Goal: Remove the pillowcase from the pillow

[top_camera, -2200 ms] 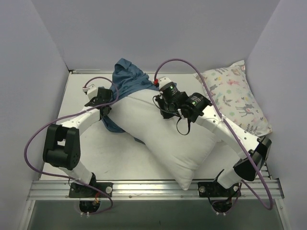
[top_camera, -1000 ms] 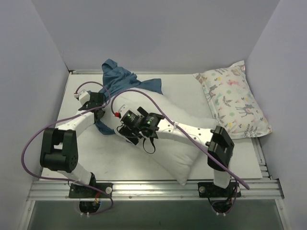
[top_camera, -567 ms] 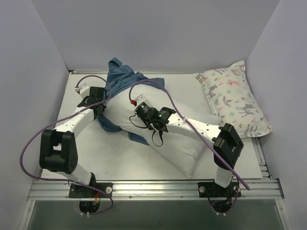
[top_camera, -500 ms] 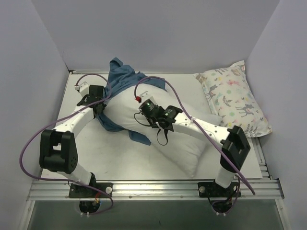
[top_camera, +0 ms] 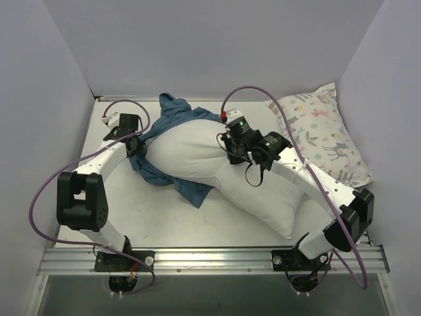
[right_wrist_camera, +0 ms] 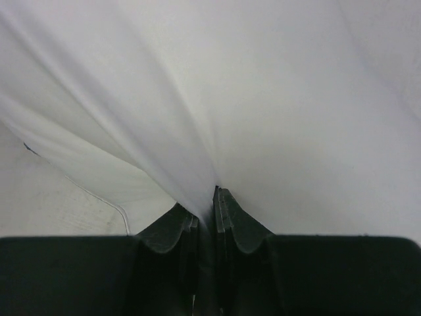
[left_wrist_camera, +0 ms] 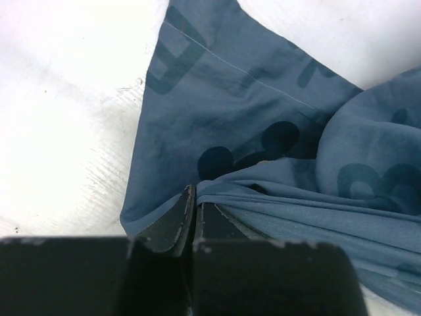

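The plain white pillow (top_camera: 197, 150) lies slantwise across the table, its left end still inside the dark teal pillowcase (top_camera: 187, 187). In the left wrist view my left gripper (left_wrist_camera: 195, 196) is shut on a bunched fold of the letter-printed pillowcase (left_wrist_camera: 250, 112). From above, that left gripper (top_camera: 136, 150) sits at the pillow's left end. My right gripper (top_camera: 228, 153) presses onto the pillow's upper middle. The right wrist view shows the right gripper (right_wrist_camera: 209, 197) shut on a pinch of the pillow's (right_wrist_camera: 263, 99) white fabric, which pulls taut into folds.
A smaller animal-print pillow (top_camera: 325, 131) leans at the back right against the wall. Purple cables loop over both arms. Grey walls close in the table (top_camera: 131, 210) on three sides, and a metal rail (top_camera: 210, 260) runs along its near edge.
My right gripper has shut on the pillow and moved right and back, dragging the pillow that way. The left gripper stays shut on the pillowcase and has barely shifted.
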`<action>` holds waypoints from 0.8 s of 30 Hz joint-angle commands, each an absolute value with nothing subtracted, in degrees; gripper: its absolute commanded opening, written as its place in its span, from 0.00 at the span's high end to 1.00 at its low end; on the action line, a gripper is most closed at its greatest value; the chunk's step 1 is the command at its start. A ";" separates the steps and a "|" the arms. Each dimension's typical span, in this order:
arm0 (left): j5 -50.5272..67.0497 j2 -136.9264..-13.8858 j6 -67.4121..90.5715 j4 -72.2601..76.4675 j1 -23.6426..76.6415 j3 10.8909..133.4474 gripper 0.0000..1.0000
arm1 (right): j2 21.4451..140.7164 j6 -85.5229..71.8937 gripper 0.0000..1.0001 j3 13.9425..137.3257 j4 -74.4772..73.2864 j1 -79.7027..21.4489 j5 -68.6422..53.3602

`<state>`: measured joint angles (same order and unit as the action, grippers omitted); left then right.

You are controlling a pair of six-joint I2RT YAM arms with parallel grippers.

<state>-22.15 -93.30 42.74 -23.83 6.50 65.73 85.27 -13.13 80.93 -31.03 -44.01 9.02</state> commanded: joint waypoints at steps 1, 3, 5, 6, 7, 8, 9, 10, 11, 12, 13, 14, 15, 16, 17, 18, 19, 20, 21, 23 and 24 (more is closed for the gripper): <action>-32.34 -95.18 42.54 -26.45 0.35 66.80 1.00 | 78.67 -13.01 1.00 85.77 -38.94 -38.60 13.10; -31.82 -96.06 42.63 -26.89 -1.84 67.59 1.00 | 78.14 -13.18 1.00 86.57 -39.28 -37.54 10.65; -31.73 -96.59 42.54 -27.68 -2.20 68.38 1.00 | 77.35 -13.18 1.00 87.71 -39.37 -36.30 9.06; -31.99 -96.77 42.37 -27.86 -2.28 68.81 1.00 | 77.08 -13.27 1.00 87.98 -39.64 -36.12 8.62; -31.91 -96.94 42.36 -28.12 -2.20 68.99 1.00 | 76.73 -13.45 1.00 88.33 -39.81 -35.69 8.09; -31.90 -97.03 42.19 -28.30 -2.28 69.26 1.00 | 76.64 -13.45 1.00 89.11 -39.90 -35.51 7.39; -31.82 -97.03 42.27 -28.47 -2.20 69.43 1.00 | 76.47 -13.62 1.00 89.47 -39.99 -35.33 6.77; -31.82 -97.12 42.19 -28.74 -2.28 69.52 1.00 | 76.55 -13.80 1.00 89.91 -40.25 -35.33 6.33; -31.82 -96.86 42.01 -28.91 -2.29 69.78 1.00 | 76.55 -13.80 1.00 90.87 -40.43 -35.25 6.15; -32.16 -96.51 41.92 -29.26 -2.29 69.79 1.00 | 76.55 -13.97 1.00 91.23 -40.52 -35.24 5.46; -32.60 -96.16 41.92 -29.18 -2.37 69.52 1.00 | 76.47 -14.32 1.00 91.67 -40.52 -35.24 4.67; -32.61 -95.54 41.75 -29.27 -2.55 69.52 1.00 | 76.55 -14.50 1.00 92.28 -40.52 -35.33 4.14; -32.52 -95.28 41.66 -29.35 -2.72 69.52 1.00 | 76.55 -14.76 1.00 93.33 -40.43 -35.25 3.43; -32.35 -94.84 41.75 -29.79 -3.25 69.70 1.00 | 76.47 -15.37 1.00 94.12 -40.52 -35.24 2.91; -32.34 -94.14 41.84 -30.06 -3.51 69.61 1.00 | 76.55 -15.73 1.00 94.91 -40.43 -35.33 1.68; -32.17 -93.78 42.18 -30.15 -3.78 69.78 1.00 | 76.47 -15.99 1.00 96.92 -40.43 -35.25 1.15; -31.65 -93.17 42.19 -30.23 -4.30 69.79 1.00 | 76.81 -16.43 1.00 97.99 -40.34 -35.33 0.88; -31.47 -92.82 42.19 -30.32 -4.48 70.05 1.00 | 76.90 -16.96 1.00 98.96 -40.34 -35.25 0.62; -31.38 -92.55 42.36 -30.76 -4.74 70.22 1.00 | 77.43 -17.22 1.00 101.23 -40.43 -35.33 0.70; -30.94 -91.94 42.36 -30.94 -5.53 70.83 1.00 | 77.61 -18.01 1.00 103.17 -40.34 -35.24 0.79; -30.94 -91.85 42.36 -31.20 -5.80 71.01 1.00 | 77.69 -18.19 1.00 104.05 -40.25 -35.24 0.62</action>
